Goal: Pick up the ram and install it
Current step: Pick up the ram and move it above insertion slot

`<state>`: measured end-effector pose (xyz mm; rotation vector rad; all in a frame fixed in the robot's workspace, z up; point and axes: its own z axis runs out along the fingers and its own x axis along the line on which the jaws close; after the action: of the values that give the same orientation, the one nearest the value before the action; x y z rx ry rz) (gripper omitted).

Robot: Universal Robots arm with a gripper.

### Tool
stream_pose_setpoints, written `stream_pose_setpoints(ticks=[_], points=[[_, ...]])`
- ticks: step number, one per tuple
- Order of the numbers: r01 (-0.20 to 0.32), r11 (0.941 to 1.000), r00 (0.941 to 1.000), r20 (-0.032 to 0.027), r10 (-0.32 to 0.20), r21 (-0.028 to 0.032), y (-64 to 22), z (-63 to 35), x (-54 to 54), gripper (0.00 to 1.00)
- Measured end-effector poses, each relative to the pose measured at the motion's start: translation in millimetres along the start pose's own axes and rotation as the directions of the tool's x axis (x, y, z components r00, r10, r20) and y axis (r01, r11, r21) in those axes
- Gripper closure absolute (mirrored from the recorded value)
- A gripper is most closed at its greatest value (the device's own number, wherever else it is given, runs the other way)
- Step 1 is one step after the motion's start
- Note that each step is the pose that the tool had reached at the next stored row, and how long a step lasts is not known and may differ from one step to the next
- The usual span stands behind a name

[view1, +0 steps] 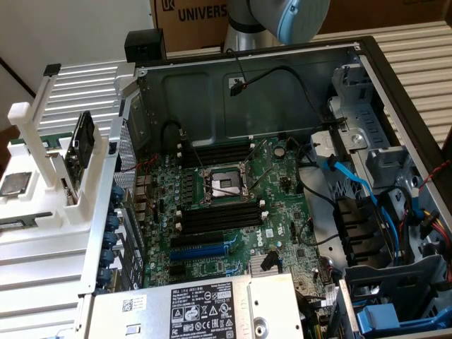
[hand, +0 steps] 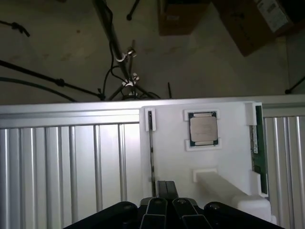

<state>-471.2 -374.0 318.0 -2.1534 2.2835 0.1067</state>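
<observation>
The ram is a long, narrow green stick lying along one edge of a white holder, between two white clips. My gripper hovers above this holder, off to the side of the ram and nearer to a thin dark slot. Its black fingers are pressed together with nothing between them. In the exterior view, part of the arm shows at the top, behind the open computer case. The motherboard lies inside, with long black memory slots on both sides of the processor socket.
A processor chip sits in the white holder beside the ram, and a white post rises close to my fingers. A dark card stands upright in the holder. Ribbed metal table surrounds it. Blue cables and a power supply crowd the case.
</observation>
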Motion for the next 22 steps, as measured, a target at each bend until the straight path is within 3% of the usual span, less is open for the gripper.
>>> stream_pose_setpoints(ticks=[6,15,22], points=[[0.002,1.0000,1.0000,-0.0001,-0.002,-0.0001,-4.0,10.7,1.8,0.90],[0.006,1.0000,1.0000,-0.0003,-0.006,-0.0004,-18.2,26.5,4.1,0.90],[0.011,0.9999,0.9999,-0.0005,-0.011,-0.0006,-22.3,40.9,5.8,0.90]])
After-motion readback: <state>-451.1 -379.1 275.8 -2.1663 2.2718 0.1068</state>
